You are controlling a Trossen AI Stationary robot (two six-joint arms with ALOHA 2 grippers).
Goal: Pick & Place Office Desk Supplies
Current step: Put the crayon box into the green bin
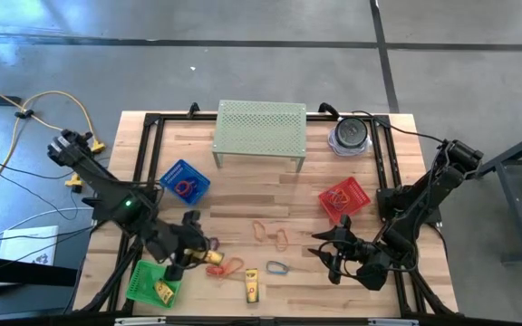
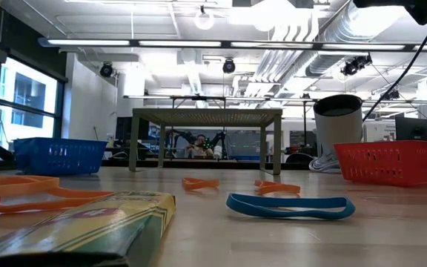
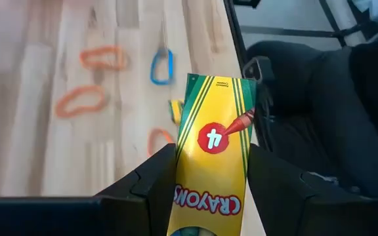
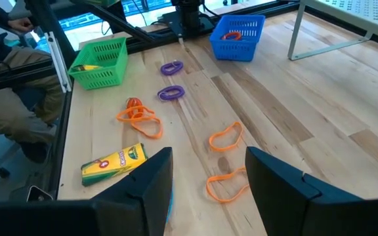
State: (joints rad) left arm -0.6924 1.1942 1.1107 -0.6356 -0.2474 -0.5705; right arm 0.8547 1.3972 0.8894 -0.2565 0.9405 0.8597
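My left gripper (image 1: 199,256) hangs over the table's near left part, just right of the green basket (image 1: 148,282), and is shut on a yellow and green crayon box (image 3: 215,131). A second crayon box (image 1: 251,284) lies flat near the near edge, and a third sits in the green basket. Loose bands lie on the wood: orange ones (image 1: 270,233), a blue one (image 1: 276,267) and purple ones (image 4: 170,93). My right gripper (image 1: 326,252) hovers open at the near right, beside the blue band. My left gripper pinches the crayon box between its two fingers (image 3: 156,177) at the end printed CRAYONS (image 3: 205,200). The box lies along the fingers and sticks out past their tips, toward the table's right. It is lifted clear of the wood, printed face up.
A pale green perforated stand (image 1: 260,127) stands at the far edge, with a dark round container (image 1: 350,136) to its right. A blue basket (image 1: 185,181) holds red bands, and a red basket (image 1: 343,199) sits right of centre. Bare wood lies below the stand.
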